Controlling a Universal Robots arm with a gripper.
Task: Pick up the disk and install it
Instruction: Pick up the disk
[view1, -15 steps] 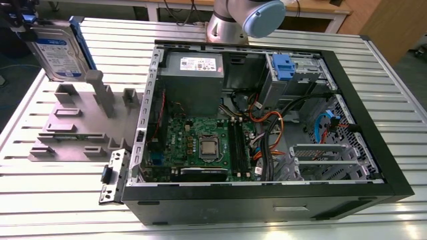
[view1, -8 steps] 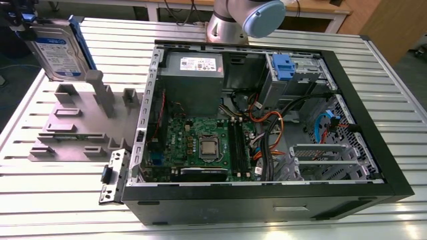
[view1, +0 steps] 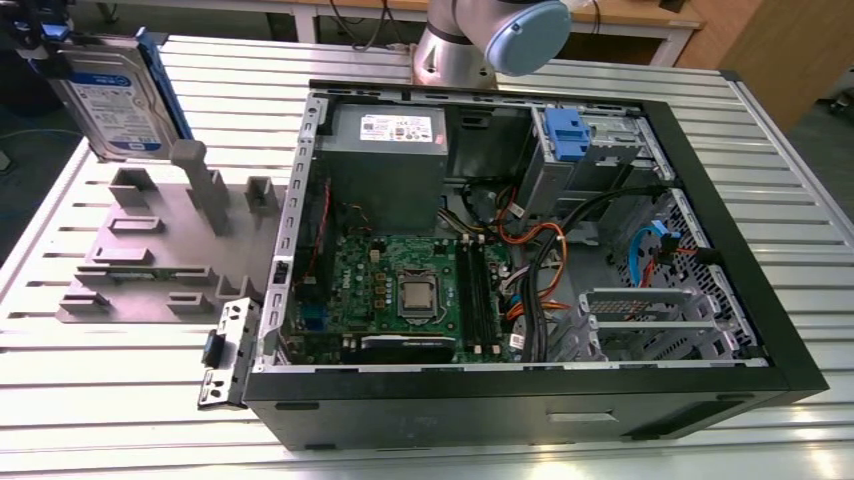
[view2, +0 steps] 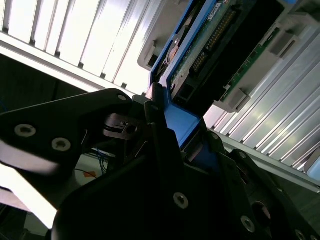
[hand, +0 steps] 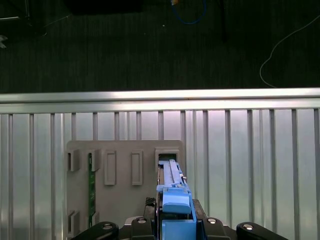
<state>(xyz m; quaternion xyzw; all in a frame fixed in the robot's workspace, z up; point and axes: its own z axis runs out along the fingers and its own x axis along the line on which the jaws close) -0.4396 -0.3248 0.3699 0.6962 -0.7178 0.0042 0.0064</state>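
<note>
We see the gripper largely cut off, clamping the disk by its blue rail, disk upright.

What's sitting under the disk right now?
The grey fixture, with an open slot at the disk's lower end, on the slatted table. The gripper holding the disk covers part of the fixture. Contact with the slot is unclear.

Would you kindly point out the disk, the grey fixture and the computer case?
the disk (view1: 114, 100), exterior view, on its white-and-blue label.
the grey fixture (view1: 174, 240), exterior view, on its flat base.
the computer case (view1: 467, 405), exterior view, on its black near wall.
</note>
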